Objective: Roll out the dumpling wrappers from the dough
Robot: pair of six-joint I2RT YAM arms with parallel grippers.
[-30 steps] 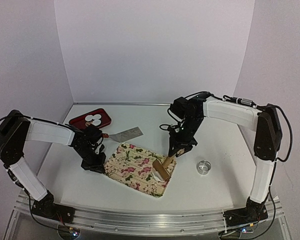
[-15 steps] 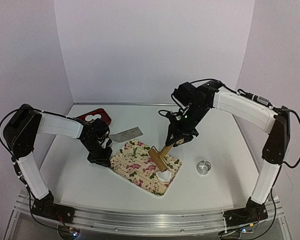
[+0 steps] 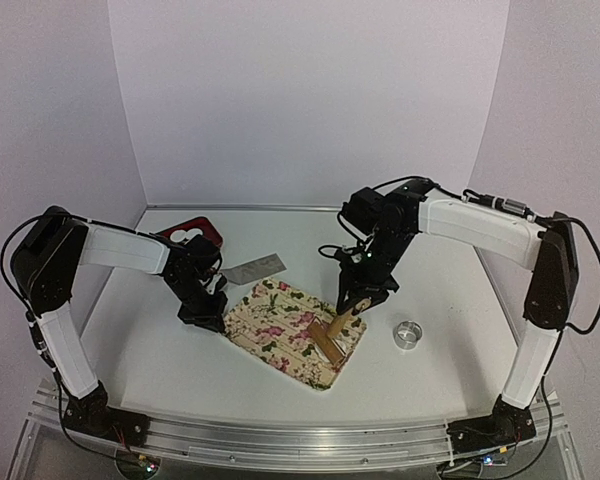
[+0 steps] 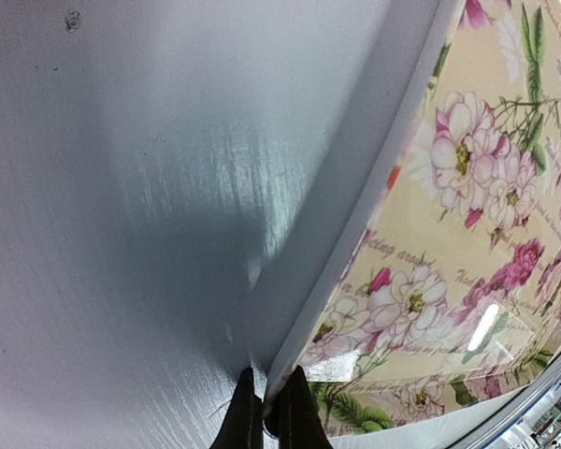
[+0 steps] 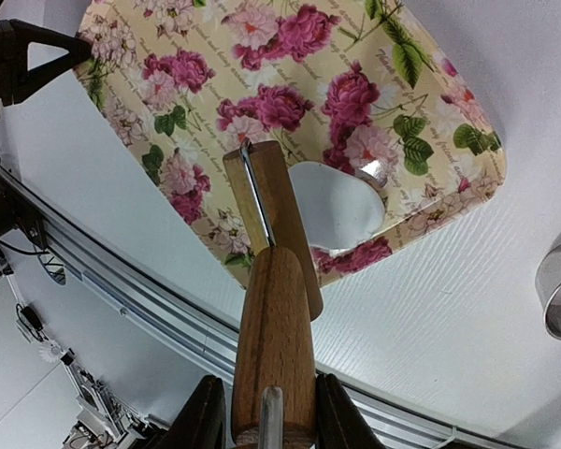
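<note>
While the small round white dumpling wrappers (image 3: 188, 238) sit on a red rounded tray (image 3: 168, 233) just behind it, the left claw (image 4: 269, 413) pinches the edge of the floral rectangular board (image 4: 467, 234). The right claw (image 5: 273, 416) is clamped on the wooden rolling pin (image 5: 273, 309). The flat white dough (image 5: 341, 213) lies on the board just ahead of this claw, beside the roller.

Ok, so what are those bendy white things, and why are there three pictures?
They are two robot arms bolted to a table. One picture looks down from above; the other two come from little cameras on each wrist. The left gripper pinches the edge of a flowery board. The right gripper holds a wooden rolling pin, its end beside a white piece of dough on that board. Also there: a red tray with round white wrappers, a metal scraper and a metal ring.
</note>
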